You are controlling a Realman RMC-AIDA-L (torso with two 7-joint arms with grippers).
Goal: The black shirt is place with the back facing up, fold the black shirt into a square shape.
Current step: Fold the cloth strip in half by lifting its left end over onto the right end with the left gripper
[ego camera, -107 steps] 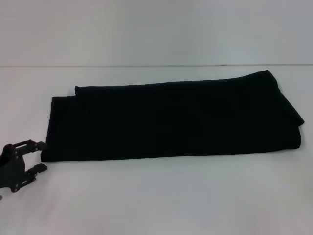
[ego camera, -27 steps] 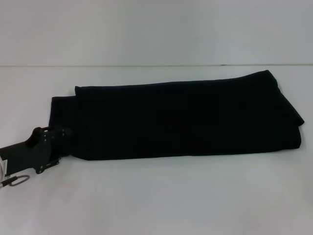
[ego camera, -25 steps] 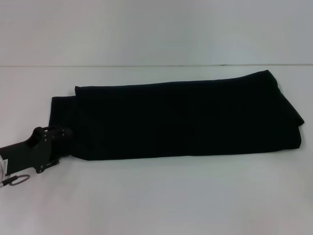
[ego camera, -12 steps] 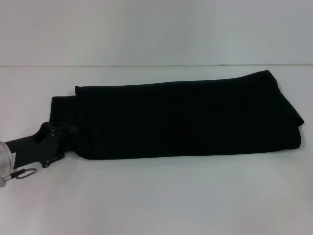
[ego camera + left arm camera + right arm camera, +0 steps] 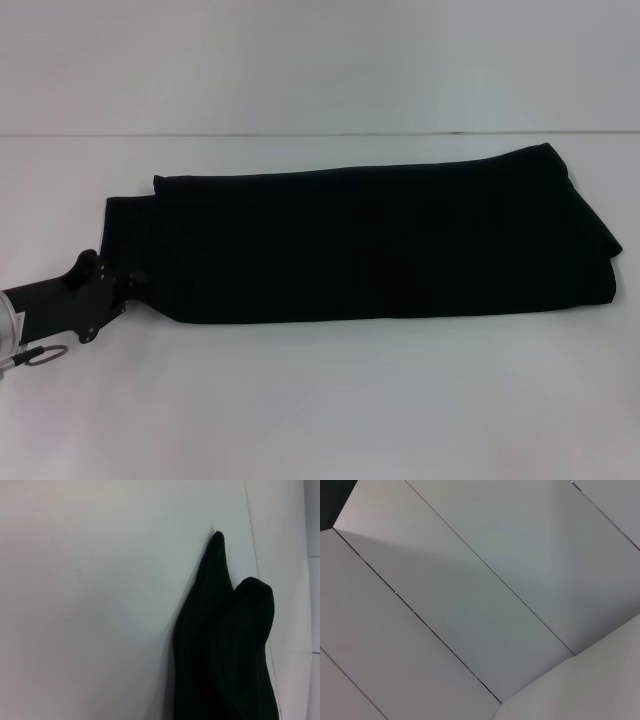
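1. White and bare, the surface (image 5: 330, 400) takes up most of the head view, and a thin seam runs across where it meets the pale wall behind.
2. The black shirt (image 5: 370, 245) lies on the surface as a long folded band, stretching from the robot's left to its right and slightly toward the far side at the right end.
3. Its fabric is plain, matte and dark, with no lettering or label showing on the side that faces up.
4. At the left end two layers are offset, so a stepped corner shows; at the right end the cloth slants to a pointed corner over a lower layer.
5. The near long edge is fairly straight, and the near left corner is pulled into a slant toward the claw.
6. In the left wrist view the black shirt (image 5: 225, 650) appears as two rounded dark folds rising against the white surface (image 5: 90, 605).
7. The left claw (image 5: 128, 283) sits at the shirt's near left corner, touching the cloth; its fingers are nearly together.
8. A small ring on a cord (image 5: 40, 355) hangs beside the left arm.
9. The right wrist view shows pale panels with thin seams and a dark patch in the top left corner.
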